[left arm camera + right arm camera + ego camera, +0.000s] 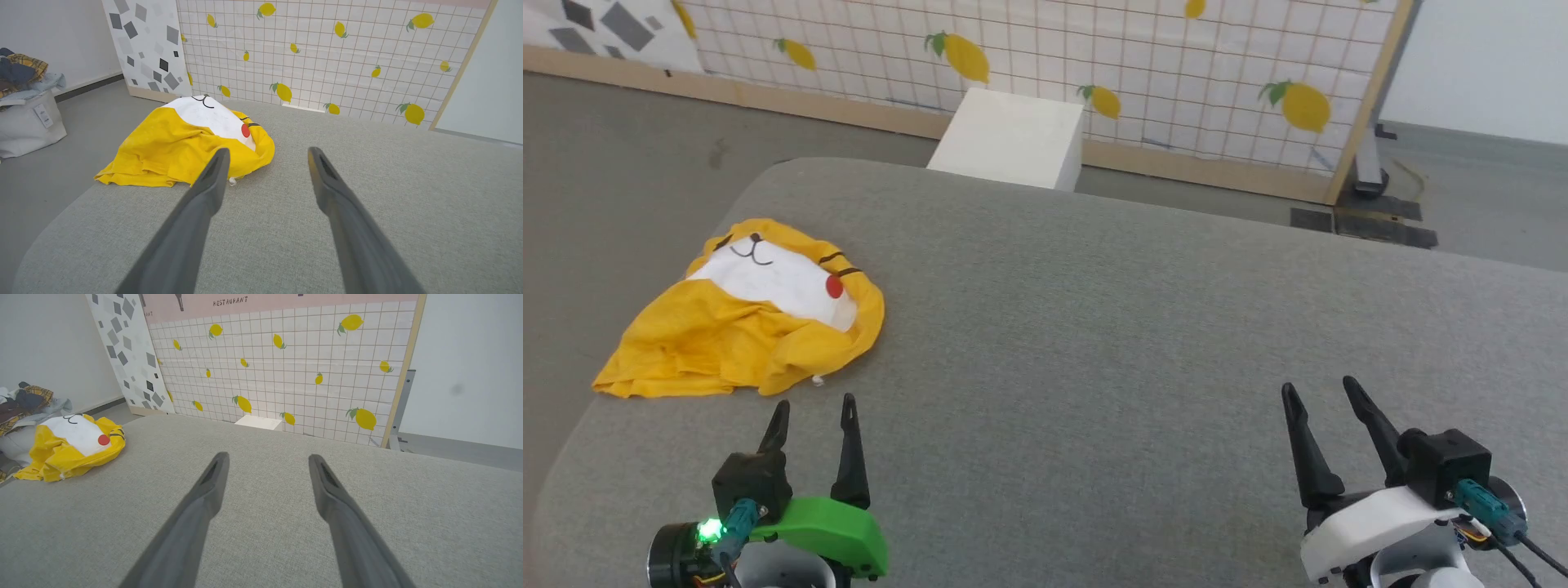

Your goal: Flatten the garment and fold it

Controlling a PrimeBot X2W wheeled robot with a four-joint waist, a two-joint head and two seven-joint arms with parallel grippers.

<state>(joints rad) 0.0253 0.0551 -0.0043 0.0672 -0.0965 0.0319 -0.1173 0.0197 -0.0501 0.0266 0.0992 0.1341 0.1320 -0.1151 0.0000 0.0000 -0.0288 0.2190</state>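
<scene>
- The garment (711, 343) lies in a crumpled heap on the left side of the grey counter (1094, 327), close to its left edge and just ahead of the left gripper (815, 400); nothing touches it
- Both pairs of fingers are spread wide and empty: the left gripper's tips point at the heap's near edge, while the right gripper (1318, 384) hovers well apart over bare counter
- The step in hand looks like the first reach. Best to pinch 1 layer at an outer edge, not the bunched middle, and to bring the right gripper across so 2 grips can draw the cloth flat toward the counter's open middle
- In the head view the heap's long axis slants from near left to far right; the tiger face (776, 286) lies upward at the far end and yellow folds trail toward the near-left corner; I cannot tell hem from collar
</scene>
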